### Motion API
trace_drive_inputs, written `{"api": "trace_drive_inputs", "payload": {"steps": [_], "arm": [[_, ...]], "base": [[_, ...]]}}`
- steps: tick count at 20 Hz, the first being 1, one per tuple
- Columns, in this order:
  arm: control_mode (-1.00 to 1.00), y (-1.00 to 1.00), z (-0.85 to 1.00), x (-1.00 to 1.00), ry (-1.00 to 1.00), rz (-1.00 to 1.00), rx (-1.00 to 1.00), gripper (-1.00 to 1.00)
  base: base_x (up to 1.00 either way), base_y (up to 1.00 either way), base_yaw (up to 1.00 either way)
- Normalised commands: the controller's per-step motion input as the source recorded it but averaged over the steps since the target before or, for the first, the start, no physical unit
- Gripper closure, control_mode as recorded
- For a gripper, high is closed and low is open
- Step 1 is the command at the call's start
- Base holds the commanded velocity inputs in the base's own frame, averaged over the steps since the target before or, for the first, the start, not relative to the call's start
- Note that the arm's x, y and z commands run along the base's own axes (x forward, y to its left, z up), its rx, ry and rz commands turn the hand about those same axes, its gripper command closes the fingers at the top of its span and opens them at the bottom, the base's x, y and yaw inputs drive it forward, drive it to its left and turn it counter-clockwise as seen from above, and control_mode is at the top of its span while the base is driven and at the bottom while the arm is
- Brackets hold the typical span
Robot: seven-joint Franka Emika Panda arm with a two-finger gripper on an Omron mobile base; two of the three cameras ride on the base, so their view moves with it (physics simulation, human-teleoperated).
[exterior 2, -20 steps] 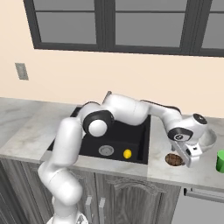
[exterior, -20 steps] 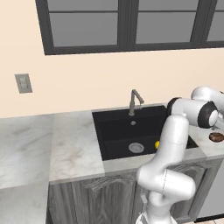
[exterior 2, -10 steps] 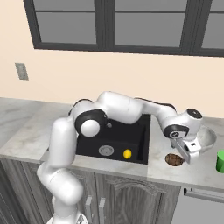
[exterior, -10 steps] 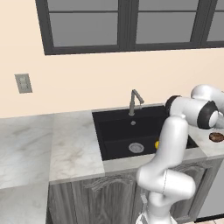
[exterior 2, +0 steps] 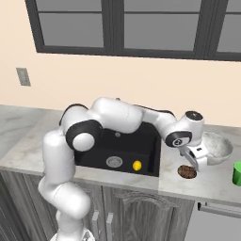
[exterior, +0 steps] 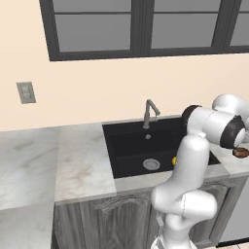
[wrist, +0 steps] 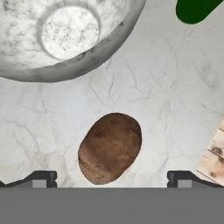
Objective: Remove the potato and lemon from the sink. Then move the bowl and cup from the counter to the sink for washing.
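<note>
Hand view looks straight down on the potato [wrist: 110,148], lying free on the marble counter [wrist: 175,109] between the gripper's [wrist: 112,177] two finger tips, which stand wide apart and touch nothing; the speckled bowl [wrist: 61,39] sits just beyond it and the green cup [wrist: 194,9] off at the top corner. From the right base view, the gripper [exterior 2: 196,159] hangs just above the potato [exterior 2: 187,172] on the counter right of the black sink [exterior 2: 117,149], with the bowl [exterior 2: 217,148] close behind, the cup [exterior 2: 237,173] at the far right, and the lemon [exterior 2: 137,165] in the basin beside the drain [exterior 2: 114,162].
</note>
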Motion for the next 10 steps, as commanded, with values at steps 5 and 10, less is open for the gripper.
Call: {"api": "trace_drive_inputs", "payload": {"steps": [5, 10], "arm": [[-1.00, 0.28, 0.15, -0.04, 0.04, 0.00, -0.06, -1.00], [-1.00, 0.28, 0.31, 0.00, 0.02, 0.00, -0.05, -1.00]], "base": [[0.00, 0.00, 0.00], [0.00, 0.00, 0.00]]}}
